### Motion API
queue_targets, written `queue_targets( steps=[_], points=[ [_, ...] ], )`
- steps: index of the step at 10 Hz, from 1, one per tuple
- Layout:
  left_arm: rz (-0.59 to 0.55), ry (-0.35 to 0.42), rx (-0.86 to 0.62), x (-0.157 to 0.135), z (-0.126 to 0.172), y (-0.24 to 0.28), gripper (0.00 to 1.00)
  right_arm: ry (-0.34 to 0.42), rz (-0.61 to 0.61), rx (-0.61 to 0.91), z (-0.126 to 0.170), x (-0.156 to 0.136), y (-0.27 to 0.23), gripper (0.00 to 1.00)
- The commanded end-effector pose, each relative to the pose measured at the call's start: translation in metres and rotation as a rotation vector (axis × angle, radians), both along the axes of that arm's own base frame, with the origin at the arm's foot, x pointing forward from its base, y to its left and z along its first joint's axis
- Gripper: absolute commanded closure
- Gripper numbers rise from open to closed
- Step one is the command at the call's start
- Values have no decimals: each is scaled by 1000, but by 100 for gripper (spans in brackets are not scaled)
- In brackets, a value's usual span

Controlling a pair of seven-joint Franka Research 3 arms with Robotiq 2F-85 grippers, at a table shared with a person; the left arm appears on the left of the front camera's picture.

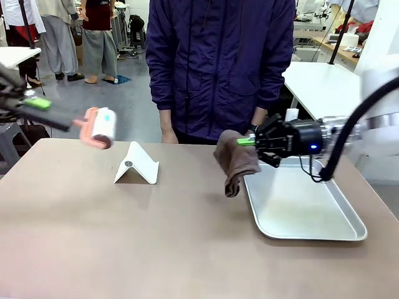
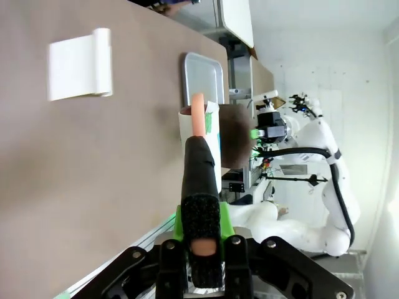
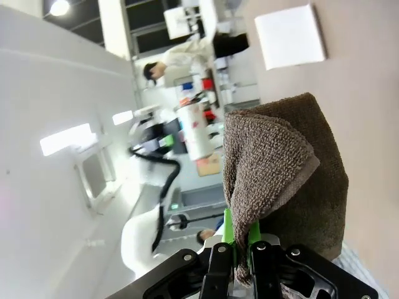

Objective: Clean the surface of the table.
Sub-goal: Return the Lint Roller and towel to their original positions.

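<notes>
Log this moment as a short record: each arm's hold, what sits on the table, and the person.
left gripper: shut on the lint roller by its handle, held above the table
right gripper: shut on the brown towel, which hangs down
tray: on the table, robot's right side
white folded stand: on the table, between roller and towel
person: standing at the far edge

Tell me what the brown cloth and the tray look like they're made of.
Brown cloth: looks like terry towelling, soft with a looped nubbly pile, draping limply. Tray: apparently metal, silver, dull brushed sheen with a rolled rim; possibly aluminium or steel.
</notes>
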State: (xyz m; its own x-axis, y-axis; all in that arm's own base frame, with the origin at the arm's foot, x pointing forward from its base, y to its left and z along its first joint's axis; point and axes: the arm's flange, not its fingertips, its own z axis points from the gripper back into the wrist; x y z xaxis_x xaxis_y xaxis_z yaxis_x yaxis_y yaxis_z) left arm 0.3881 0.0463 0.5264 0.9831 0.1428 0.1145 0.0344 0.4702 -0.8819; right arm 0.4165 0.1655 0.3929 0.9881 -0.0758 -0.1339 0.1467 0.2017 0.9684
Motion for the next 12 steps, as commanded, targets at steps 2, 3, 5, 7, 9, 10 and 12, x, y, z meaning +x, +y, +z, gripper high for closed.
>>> queue_targets(
  steps=[2,3,5,7,9,10,12],
  points=[
    [-35,25,76,19,1,-65,78,30,-71,-75,-41,52,42,93],
    [-26,48,108,28,-8,-78,78,52,-104,-66,-53,59,52,93],
    [-41,67,135,44,-24,-96,78,48,-134,-133,-74,63,62,93],
    [-28,72,150,54,-28,-100,78,93,-125,-138,-81,62,58,93],
    [-47,64,130,42,-35,-100,78,90,-103,-145,-81,61,57,93],
    [-47,64,130,42,-35,-100,78,90,-103,-145,-81,61,57,93],
    [-47,64,130,42,-35,-100,78,90,-103,-145,-81,61,57,93]
  ],
)
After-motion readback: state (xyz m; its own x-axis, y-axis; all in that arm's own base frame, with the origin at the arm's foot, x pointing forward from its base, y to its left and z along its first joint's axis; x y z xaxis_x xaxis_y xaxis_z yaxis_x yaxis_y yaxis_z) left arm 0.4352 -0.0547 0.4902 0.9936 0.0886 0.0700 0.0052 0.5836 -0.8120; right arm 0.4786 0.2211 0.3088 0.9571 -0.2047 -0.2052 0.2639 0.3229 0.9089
